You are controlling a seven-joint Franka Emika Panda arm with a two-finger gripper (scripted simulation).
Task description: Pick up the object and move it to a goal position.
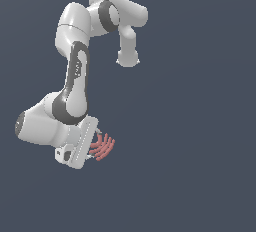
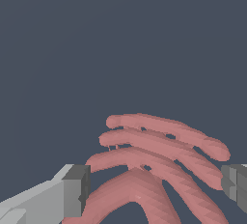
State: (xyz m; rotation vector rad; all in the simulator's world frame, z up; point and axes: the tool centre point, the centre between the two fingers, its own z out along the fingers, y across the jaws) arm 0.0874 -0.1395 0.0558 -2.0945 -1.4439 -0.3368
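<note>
Wrist view shows the gripper (image 2: pixel 153 189) spread around the sausage bunch (image 2: pixel 154 165) — best squeeze evenly, centred, before lifting.

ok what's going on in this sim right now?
A single Panda arm has its gripper down at a small salmon-red bunch of curved sausages. In the wrist view the bunch sits between the two fingers, which stand apart on either side, not yet closed. No goal marker is visible.

Markings: none legible.
No text, label, brand, number or sign can be read in either view.
</note>
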